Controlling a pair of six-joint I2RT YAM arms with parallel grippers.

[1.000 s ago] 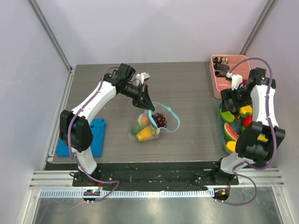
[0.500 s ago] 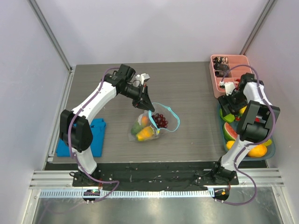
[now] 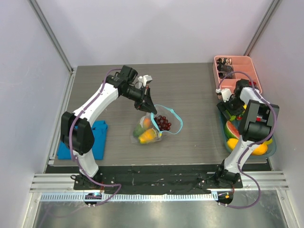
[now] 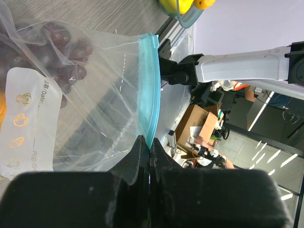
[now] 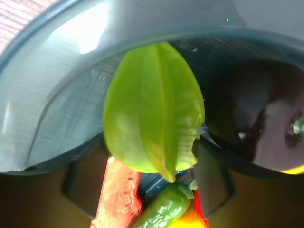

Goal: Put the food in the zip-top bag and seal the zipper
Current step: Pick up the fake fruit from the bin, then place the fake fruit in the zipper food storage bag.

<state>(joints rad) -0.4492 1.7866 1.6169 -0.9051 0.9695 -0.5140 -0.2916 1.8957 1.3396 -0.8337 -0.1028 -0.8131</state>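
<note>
Left arm pinches the bag's mouth; right arm dips into the bowl.
The left arm stretches out over mid-table, the left gripper clamped on the zipper. The bag lies mid-table, long axis near-left to far-right, mouth gaping rightward. The right arm folds down, the right gripper astride a green starfruit in the bowl; gripped or not, I can't tell.
</note>
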